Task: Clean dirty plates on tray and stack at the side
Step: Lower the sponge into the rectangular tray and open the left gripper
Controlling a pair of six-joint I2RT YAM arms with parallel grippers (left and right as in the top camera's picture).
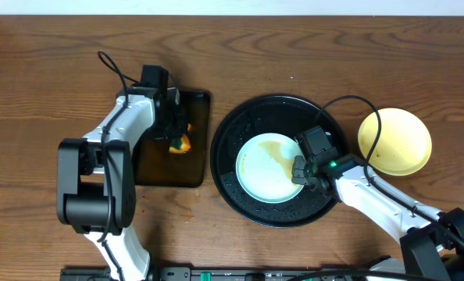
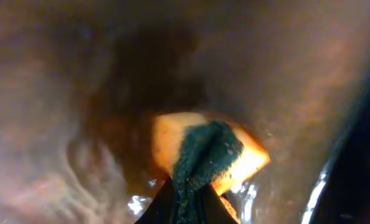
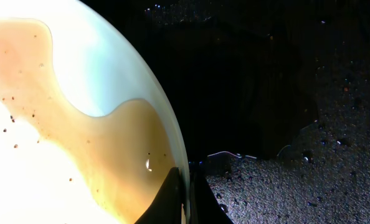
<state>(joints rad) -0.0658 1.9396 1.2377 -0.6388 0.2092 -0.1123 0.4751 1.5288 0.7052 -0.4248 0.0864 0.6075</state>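
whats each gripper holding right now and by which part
The left gripper pinches the sponge by its green scouring side. The right gripper clamps the mint-white plate at its rim.

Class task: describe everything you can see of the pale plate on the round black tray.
The pale mint-white plate is small, round and shallow, with a smooth glossy surface. A thin brownish film of liquid with tiny dark specks covers part of it, so it is dirty. It lies face up near the middle of the wet black tray. The right gripper pinches its right rim, one finger on each side. Whether another plate lies beneath it cannot be told.
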